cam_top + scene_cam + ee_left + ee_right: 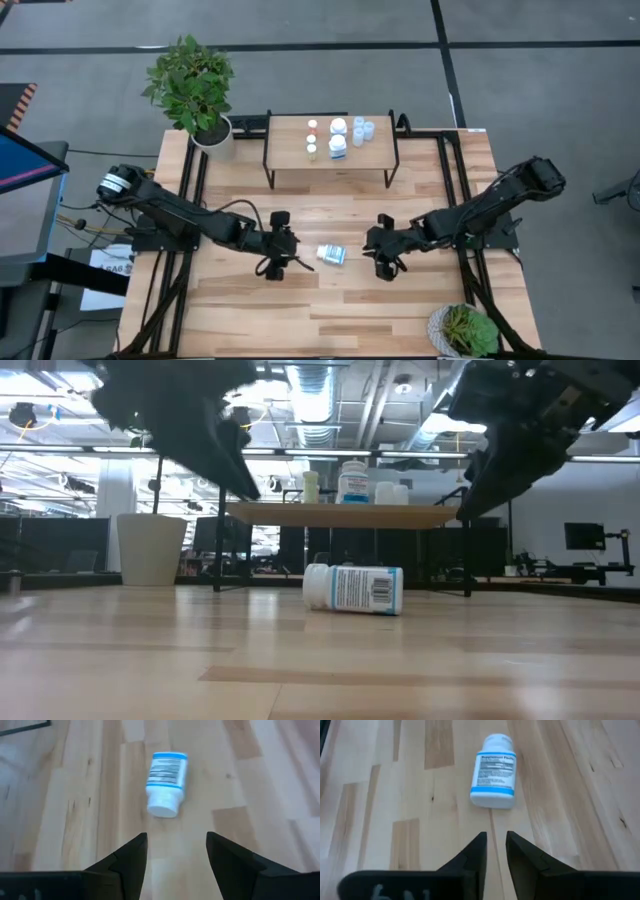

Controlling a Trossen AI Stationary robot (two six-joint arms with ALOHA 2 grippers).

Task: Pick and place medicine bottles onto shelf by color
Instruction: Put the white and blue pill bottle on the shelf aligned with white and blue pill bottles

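Note:
A white medicine bottle (331, 254) with a white cap and a blue-banded label lies on its side on the wooden table, between my two grippers. It also shows in the low view (353, 589). Its cap (163, 807) points at my left gripper (177, 847), which is open and empty just left of it. Its base (492, 800) points at my right gripper (496, 845), which is empty just right of it, with a narrow gap between its fingers. The shelf (285, 160) at the far middle carries several bottles (338, 140).
A potted plant in a white pot (212, 135) stands at the shelf's left. Another plant (465, 330) stands at the table's near right corner. The table boards (330, 310) near the front edge are bare.

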